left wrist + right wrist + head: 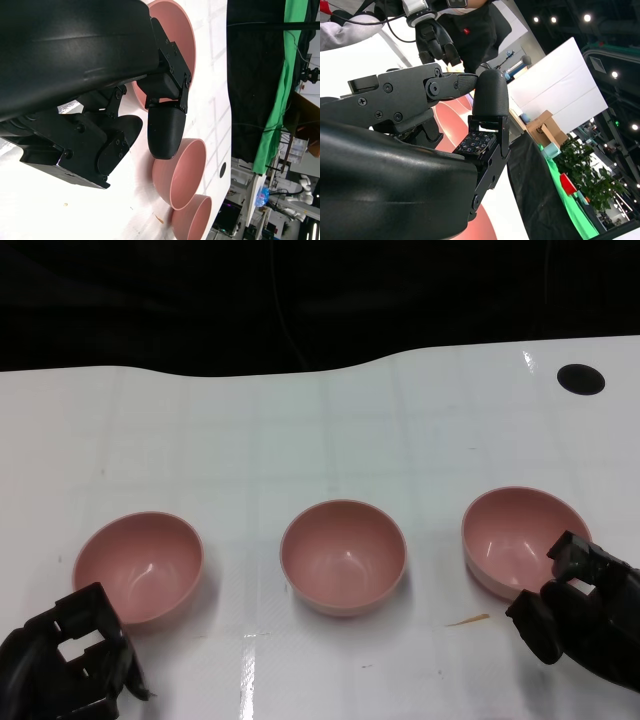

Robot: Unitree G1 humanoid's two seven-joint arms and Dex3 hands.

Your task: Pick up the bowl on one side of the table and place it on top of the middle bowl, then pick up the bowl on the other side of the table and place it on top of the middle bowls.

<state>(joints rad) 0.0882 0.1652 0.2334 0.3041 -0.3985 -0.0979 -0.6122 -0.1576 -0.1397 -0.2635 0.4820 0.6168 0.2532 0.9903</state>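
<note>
Both hands hold nothing, fingers nearly closed: left hand just beside the left bowl, right hand touching the right bowl. Middle bowl sits between them on the white table.

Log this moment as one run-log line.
stage: pre-grasp | left hand: near left bowl | right hand: at right bowl rim | middle bowl: unstacked

Bright overhead light glares on the table (sharp, slightly washed out).
</note>
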